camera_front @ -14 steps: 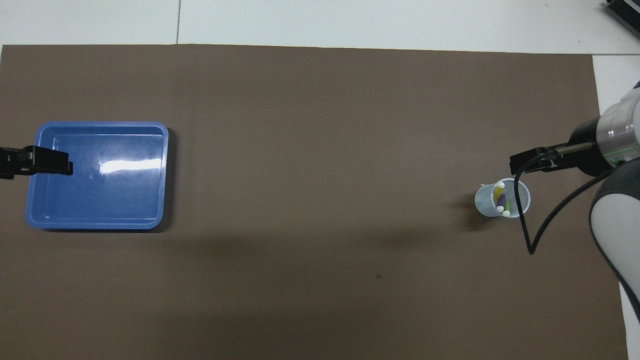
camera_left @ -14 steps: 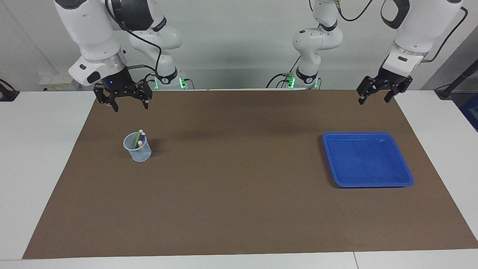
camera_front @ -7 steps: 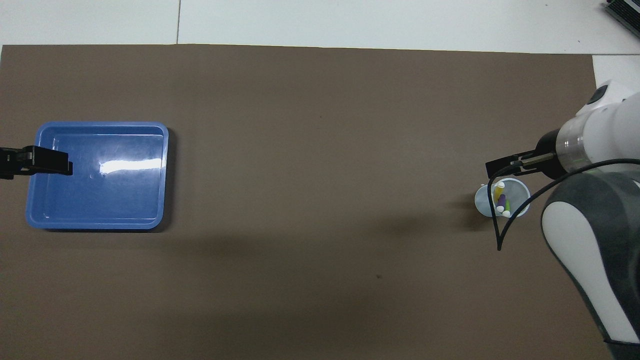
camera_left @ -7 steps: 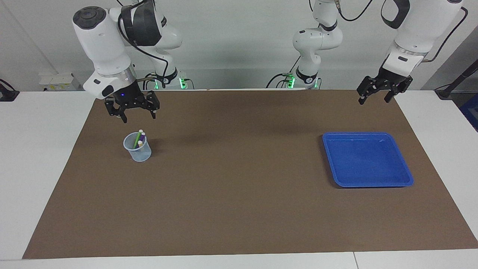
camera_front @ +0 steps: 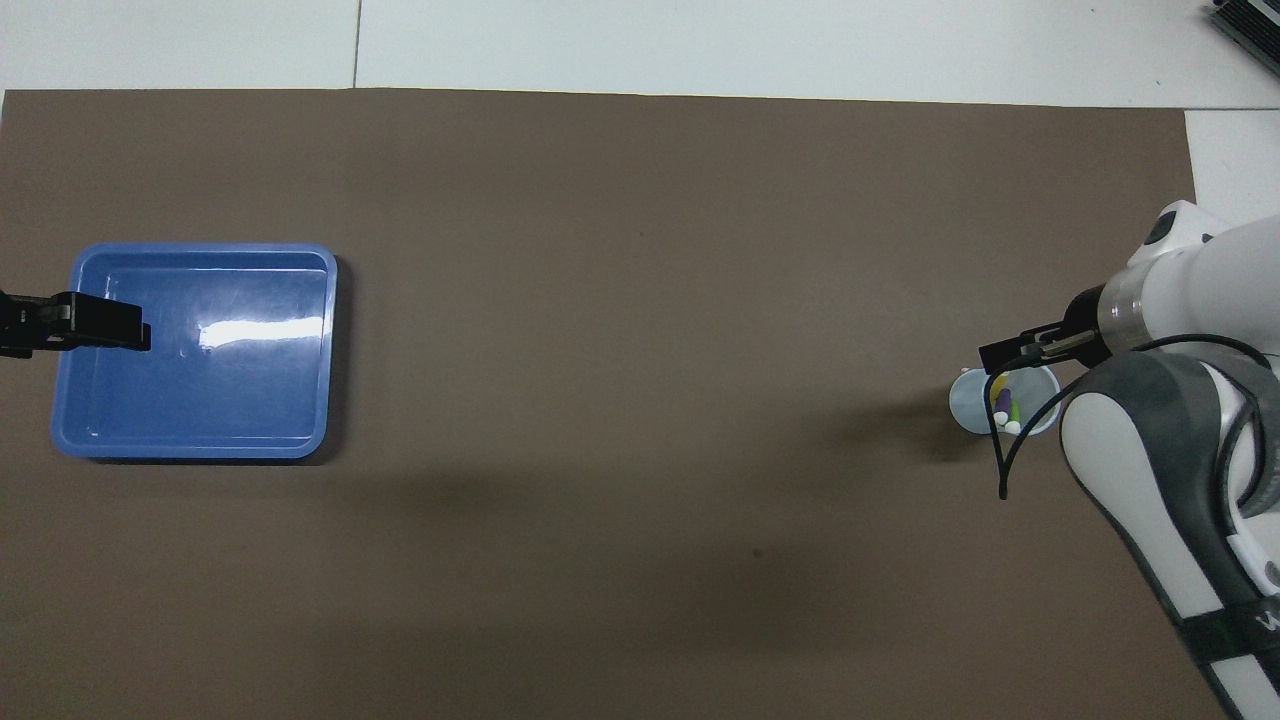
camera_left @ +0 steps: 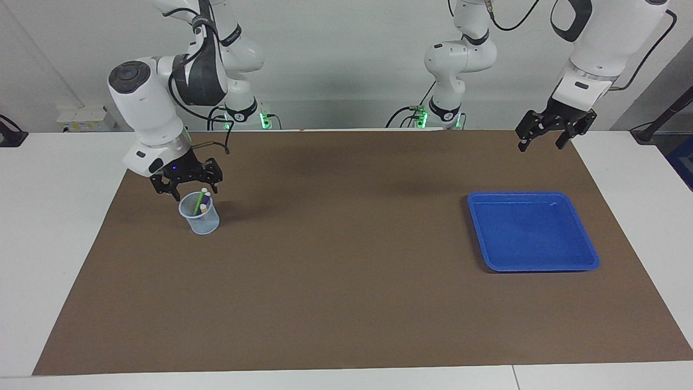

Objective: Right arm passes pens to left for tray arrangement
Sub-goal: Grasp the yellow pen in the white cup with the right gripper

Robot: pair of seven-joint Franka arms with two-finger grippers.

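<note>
Three pens stand in a pale translucent cup [camera_left: 199,215] toward the right arm's end of the table: a green one [camera_left: 198,202], a purple one [camera_left: 206,198] and a yellow one [camera_front: 997,383], which is mostly hidden in the facing view. My right gripper [camera_left: 194,192] is open and empty just above the cup, its fingertips a little above the pens' tops; it also shows in the overhead view [camera_front: 1005,353]. The blue tray [camera_left: 533,233] lies empty toward the left arm's end. My left gripper [camera_left: 541,142] is open and empty, and waits in the air over the tray's edge [camera_front: 75,330].
A brown mat [camera_left: 346,281] covers most of the white table [camera_left: 54,216]. The right arm's black cable [camera_front: 1005,470] hangs beside the cup. Both arm bases stand at the robots' edge of the table.
My right gripper has come down and moved toward the cup, from high over the mat to just above the pens. The left gripper has hardly moved.
</note>
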